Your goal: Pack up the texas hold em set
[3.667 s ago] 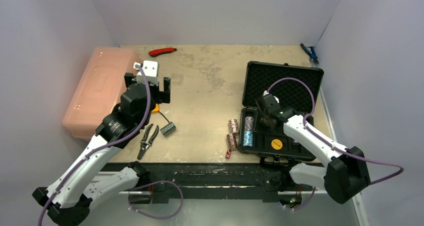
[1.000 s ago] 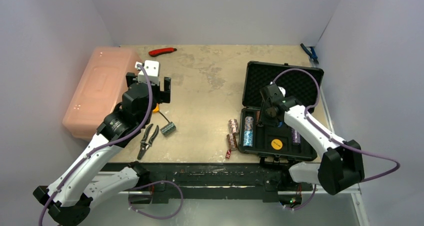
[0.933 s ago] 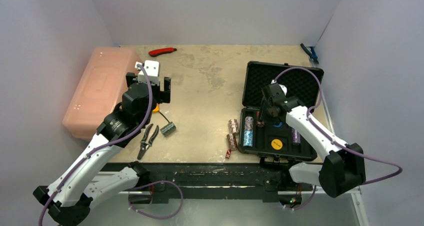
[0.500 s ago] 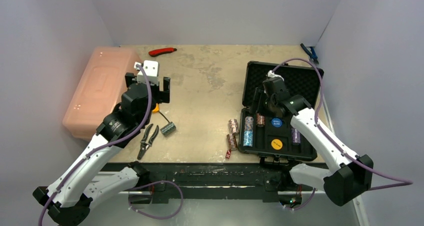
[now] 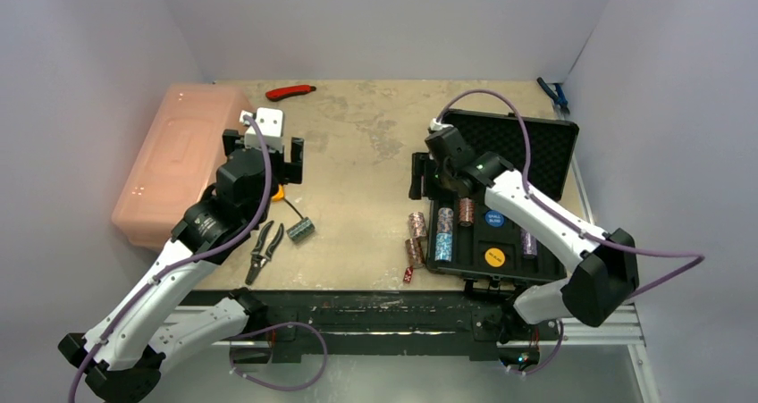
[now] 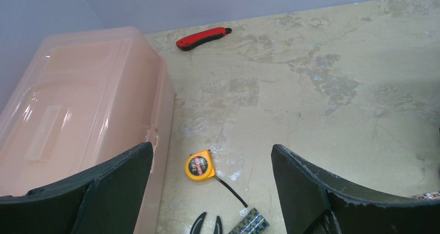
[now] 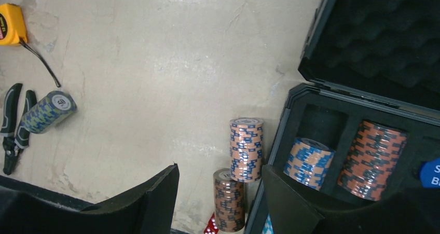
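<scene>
Numeral "50" on loose chip roll [image 7: 49, 111]; left gripper [image 6: 211, 150] and right gripper [image 7: 220, 167] spread wide, empty.

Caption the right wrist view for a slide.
Open right gripper frames two chip stacks lying beside the open case.

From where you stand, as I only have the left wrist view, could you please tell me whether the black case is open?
Observer: Yes, the black case is open, its foam-lined lid laid back.
Operator: Thank you. Are any chips outside it?
Observer: Two speckled stacks sit on the table right beside the case.
Operator: And the right gripper, please?
Observer: The right gripper hangs open over the table near those stacks, holding nothing.
</scene>
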{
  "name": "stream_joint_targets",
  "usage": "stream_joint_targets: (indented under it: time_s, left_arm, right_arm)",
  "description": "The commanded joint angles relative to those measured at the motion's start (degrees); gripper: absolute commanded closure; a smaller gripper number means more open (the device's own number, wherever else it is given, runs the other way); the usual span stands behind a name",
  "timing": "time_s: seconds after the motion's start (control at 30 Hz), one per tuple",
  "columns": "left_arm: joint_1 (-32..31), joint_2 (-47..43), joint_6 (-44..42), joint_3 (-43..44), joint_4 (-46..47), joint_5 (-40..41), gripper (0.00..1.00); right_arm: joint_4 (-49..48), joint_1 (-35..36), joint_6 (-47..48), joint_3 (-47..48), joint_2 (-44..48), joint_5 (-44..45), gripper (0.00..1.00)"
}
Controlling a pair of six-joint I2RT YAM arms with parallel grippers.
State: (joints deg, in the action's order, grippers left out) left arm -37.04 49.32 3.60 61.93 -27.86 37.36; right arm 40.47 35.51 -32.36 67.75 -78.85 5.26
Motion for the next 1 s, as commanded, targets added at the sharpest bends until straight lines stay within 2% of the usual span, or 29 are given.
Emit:
stream_joint_targets:
  time_s: [0.0, 0.33, 0.97]
  left_arm:
    - [0.2, -1.1, -1.0, 0.2, 2.1, 1.0, 0.16]
    - [0.2, -1.6, -1.1, 0.2, 2.2, 0.9, 0.16]
    - [0.2, -2.0, -1.1, 0.2, 2.2, 0.8, 0.16]
  right_arm:
    - [-1.0, 2.6, 0.0, 3.9, -3.8, 3.5, 0.36]
    - [0.7, 5.2, -1.0, 5.8, -12.4, 7.7, 0.38]
    - [1.2, 7.5, -1.6, 4.9, -20.7, 11.2, 0.43]
